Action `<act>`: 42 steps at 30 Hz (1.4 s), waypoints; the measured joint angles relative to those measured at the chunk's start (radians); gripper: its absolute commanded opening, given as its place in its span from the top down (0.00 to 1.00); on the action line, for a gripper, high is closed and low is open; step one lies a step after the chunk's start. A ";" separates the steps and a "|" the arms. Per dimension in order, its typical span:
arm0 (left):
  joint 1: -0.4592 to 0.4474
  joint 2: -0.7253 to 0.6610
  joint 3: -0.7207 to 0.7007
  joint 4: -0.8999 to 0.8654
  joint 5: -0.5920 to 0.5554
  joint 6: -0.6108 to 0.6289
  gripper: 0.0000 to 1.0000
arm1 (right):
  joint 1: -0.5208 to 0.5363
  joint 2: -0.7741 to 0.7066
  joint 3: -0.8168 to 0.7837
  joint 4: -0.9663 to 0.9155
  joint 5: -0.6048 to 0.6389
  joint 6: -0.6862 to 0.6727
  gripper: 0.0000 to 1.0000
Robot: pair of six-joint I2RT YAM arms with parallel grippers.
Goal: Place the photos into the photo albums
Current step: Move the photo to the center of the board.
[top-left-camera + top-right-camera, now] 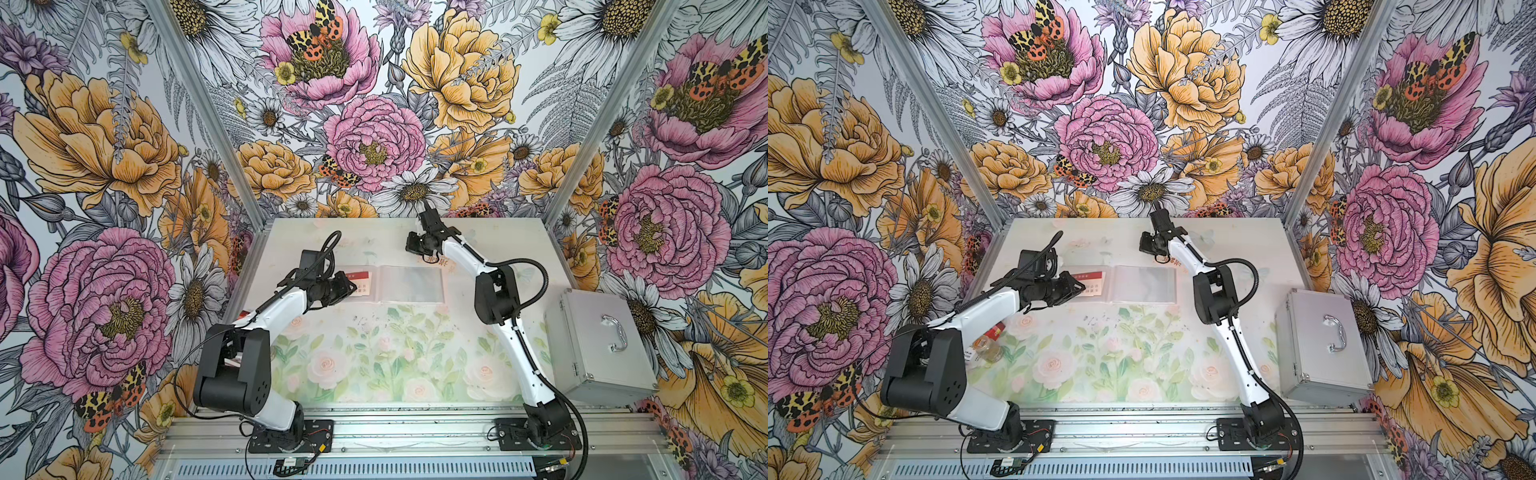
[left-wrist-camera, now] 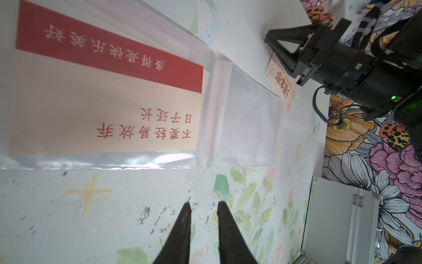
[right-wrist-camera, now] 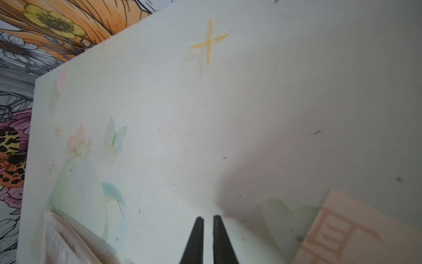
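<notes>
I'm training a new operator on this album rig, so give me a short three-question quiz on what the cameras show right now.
1. True or false: the left gripper holds a card.
2. Where does the loose cream card lie? A: inside a sleeve. B: on the table beside the open album. C: between the left gripper's fingers.
3. How many cards show in the album's sleeves?
Key: 1 false, its jaws stand apart with nothing between them. 2 B. 3 one, a cream card with a red band.
</notes>
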 measured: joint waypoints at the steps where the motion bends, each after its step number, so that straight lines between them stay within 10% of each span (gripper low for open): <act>1: 0.000 -0.001 0.000 -0.002 -0.002 0.000 0.77 | -0.002 0.000 -0.005 -0.003 0.006 0.000 0.89; 42: -0.142 0.160 0.195 -0.013 -0.029 -0.002 0.77 | -0.142 -0.728 -1.182 0.222 0.186 -0.034 0.92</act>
